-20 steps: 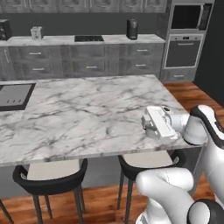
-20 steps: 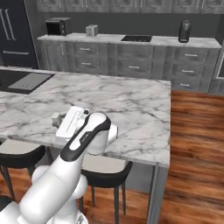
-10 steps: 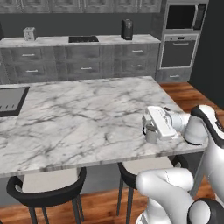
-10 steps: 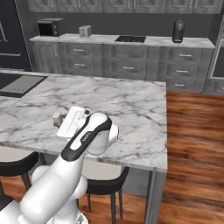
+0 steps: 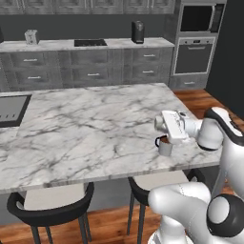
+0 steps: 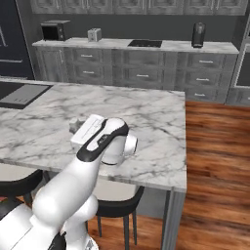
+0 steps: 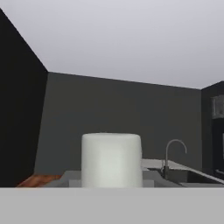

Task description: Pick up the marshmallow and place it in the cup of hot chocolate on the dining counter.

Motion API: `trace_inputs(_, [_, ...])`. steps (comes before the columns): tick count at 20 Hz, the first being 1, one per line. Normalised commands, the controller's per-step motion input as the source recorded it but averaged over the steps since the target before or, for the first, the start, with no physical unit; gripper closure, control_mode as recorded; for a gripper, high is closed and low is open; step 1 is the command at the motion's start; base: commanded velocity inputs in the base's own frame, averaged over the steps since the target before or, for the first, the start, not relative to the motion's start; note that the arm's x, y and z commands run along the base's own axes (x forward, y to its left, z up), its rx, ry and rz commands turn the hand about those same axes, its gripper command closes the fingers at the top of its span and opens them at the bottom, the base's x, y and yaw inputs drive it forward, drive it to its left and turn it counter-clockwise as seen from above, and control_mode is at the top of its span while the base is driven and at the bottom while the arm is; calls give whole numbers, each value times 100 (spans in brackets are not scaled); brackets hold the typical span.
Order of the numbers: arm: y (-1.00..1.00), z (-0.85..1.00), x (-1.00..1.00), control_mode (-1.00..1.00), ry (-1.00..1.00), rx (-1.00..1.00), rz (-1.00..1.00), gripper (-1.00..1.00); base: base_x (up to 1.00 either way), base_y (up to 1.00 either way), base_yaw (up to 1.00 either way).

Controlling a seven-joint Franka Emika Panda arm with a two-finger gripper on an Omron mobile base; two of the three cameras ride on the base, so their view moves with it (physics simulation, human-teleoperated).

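**One marshmallow clenched, cup now just under the claw**

One small cube is what matters here. The claw [image 5: 158,125] is clenched on the marshmallow [image 7: 111,159], which stands pale and square in the hand view at its 6 o'clock edge, right where the tips close. The hand lies level, pointing toward 9 o'clock in the left base view, so the camera on it looks flat across the room rather than down.

The cup of hot chocolate [image 5: 165,147] sits on the bench [image 5: 86,124] at about 7 o'clock from the hand, near the bench's front edge, with its dark handle toward 9 o'clock. Brown liquid shows at its rim.

Over the last second both base views have slid as a whole, so the base has been driving. The hand holds much the same place in the picture, and the cup, which was not to be made out under it at first, now shows below it. I judge the carry to be nearly done. What is left is to tip the hand down over the mug and let go.

The left base view gives the cup and its gap to the hand. The hand view alone gives the marshmallow, and beyond it a curved tap [image 7: 175,153] at 3 o'clock. In the right base view the white hand [image 6: 88,133] stands in front of where the cup would be. That view does show the bench running clear out to the dark sink [image 6: 19,95] at 9 o'clock.
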Motion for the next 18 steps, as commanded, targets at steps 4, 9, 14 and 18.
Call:
trace_inputs(4, [-55, -6, 55, -100, 5, 0, -19, 100, 0, 0, 0])
trace_inputs(9, [-47, -15, 43, -100, 6, 0, -18, 100, 0, 0, 0])
trace_inputs(14, [-38, -27, 34, -100, 7, -2, -10, 100, 0, 0, 0])
trace_inputs(18, [-24, -24, 5, -100, 10, -1, 0, 100, 0, 0, 0])
